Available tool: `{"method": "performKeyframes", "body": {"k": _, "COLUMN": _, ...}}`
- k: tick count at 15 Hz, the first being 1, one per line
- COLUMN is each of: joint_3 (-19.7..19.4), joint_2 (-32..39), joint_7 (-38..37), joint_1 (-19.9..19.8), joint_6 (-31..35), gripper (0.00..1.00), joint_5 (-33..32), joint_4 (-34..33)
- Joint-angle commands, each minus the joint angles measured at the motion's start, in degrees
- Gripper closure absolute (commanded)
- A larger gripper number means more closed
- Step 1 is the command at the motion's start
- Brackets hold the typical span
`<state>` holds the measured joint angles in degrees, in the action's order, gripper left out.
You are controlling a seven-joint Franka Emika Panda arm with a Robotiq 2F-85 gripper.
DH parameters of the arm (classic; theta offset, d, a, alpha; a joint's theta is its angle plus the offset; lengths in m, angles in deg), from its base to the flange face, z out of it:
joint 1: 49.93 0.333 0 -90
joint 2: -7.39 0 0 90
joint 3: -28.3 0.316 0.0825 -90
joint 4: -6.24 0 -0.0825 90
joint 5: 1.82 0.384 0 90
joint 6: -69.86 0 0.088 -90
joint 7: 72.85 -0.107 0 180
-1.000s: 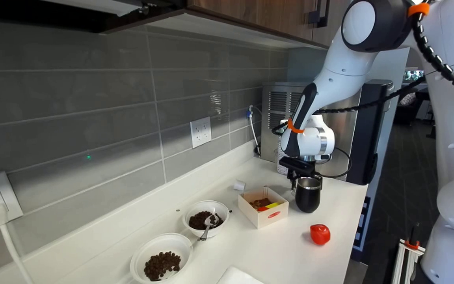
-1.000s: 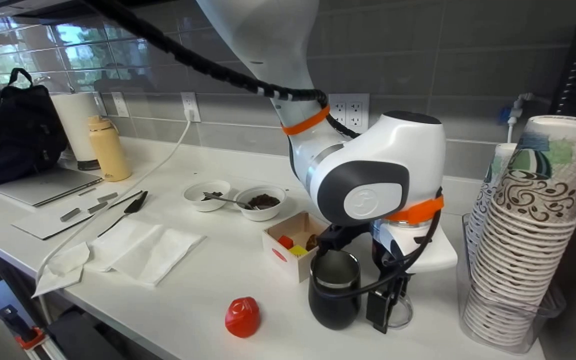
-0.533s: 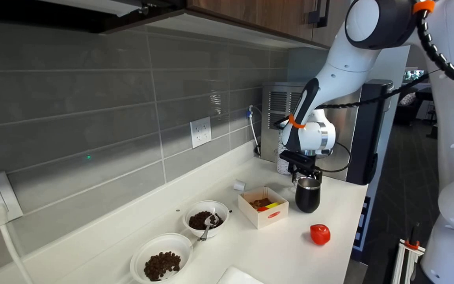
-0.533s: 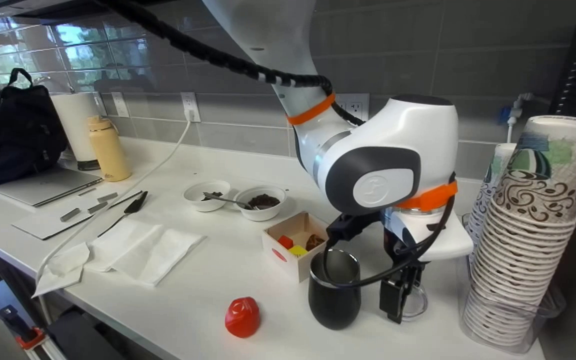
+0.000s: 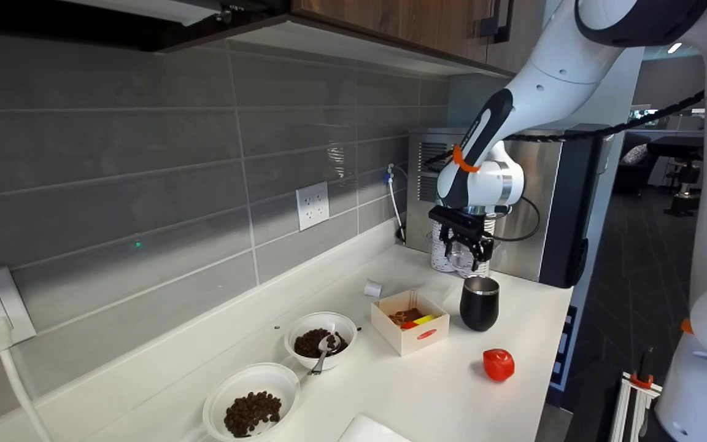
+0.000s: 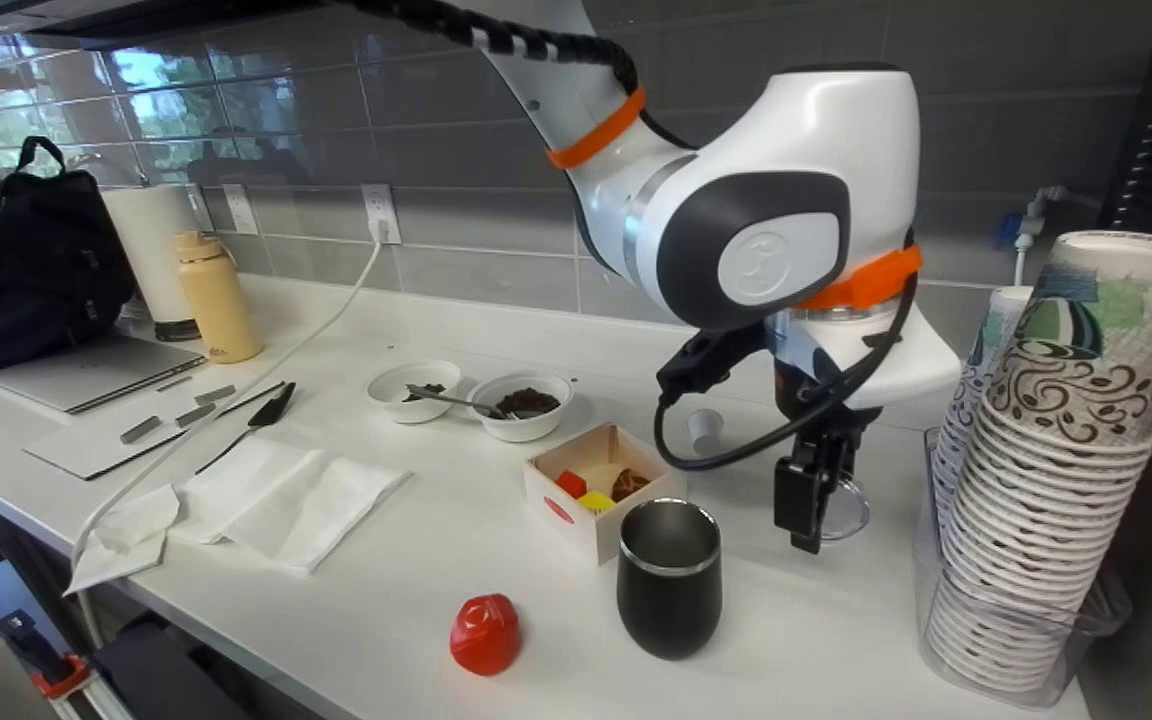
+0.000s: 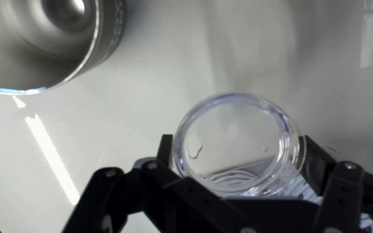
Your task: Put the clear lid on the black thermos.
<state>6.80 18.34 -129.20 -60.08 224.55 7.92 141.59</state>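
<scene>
1. So the end effector [image 7: 239, 153] is clamping the clear lid [image 7: 235, 139] between its fingers [image 7: 164, 150], one pressing on each side. Pickup part's looking done, I'd say.
2. Lid's hanging above the table [image 6: 786, 650], off to the side of the thermos [image 6: 669, 600], not touching it.
3. Thermos is standing upright nearby, mouth wide open, nothing covering it yet.
4. What's remaining, I'm guessing: carrying the lid over, lining it up with the rim, pressing down, letting go. Calling it roughly halfway.
</scene>
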Motion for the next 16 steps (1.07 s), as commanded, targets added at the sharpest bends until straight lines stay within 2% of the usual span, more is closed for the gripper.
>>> {"method": "performKeyframes", "body": {"k": 1, "joint_3": -0.9, "joint_2": -7.3, "joint_7": -5.8, "joint_1": 1.3, "joint_6": -5.9, "gripper": 0.33, "joint_5": -8.0, "joint_4": 1.8}}
{"method": "performKeyframes", "body": {"k": 5, "joint_3": 1.7, "joint_2": -14.4, "joint_7": -8.9, "joint_1": -0.3, "joint_6": -15.6, "gripper": 0.33, "joint_5": -14.9, "joint_4": 3.5}}
{"method": "performKeyframes", "body": {"k": 8, "joint_3": 4.1, "joint_2": -20.2, "joint_7": -9.5, "joint_1": -1.8, "joint_6": -19.5, "gripper": 0.33, "joint_5": -17.2, "joint_4": 6.9}}
{"method": "performKeyframes", "body": {"k": 16, "joint_3": 10.0, "joint_2": -30.0, "joint_7": -11.7, "joint_1": -7.5, "joint_6": -17.5, "gripper": 0.33, "joint_5": -18.9, "joint_4": 18.1}}
